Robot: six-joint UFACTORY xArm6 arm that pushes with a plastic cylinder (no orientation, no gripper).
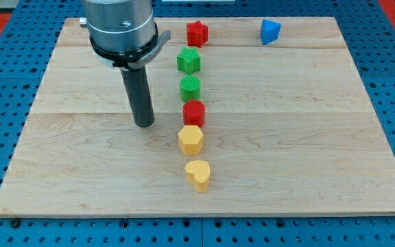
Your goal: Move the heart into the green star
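A yellow heart [198, 174] lies near the view's bottom, lowest in a column of blocks. The green star [189, 61] sits near the top of that column. Between them, from the top down, are a green round block [190, 88], a red round block [193, 112] and a yellow hexagon [190, 139]. My tip [143, 123] rests on the board to the left of the column, level with the red round block and apart from every block. It is up and to the left of the heart.
A red star [197, 32] sits above the green star at the board's top edge. A blue block [270, 31] lies at the top right. The wooden board [307, 137] lies on a blue perforated table.
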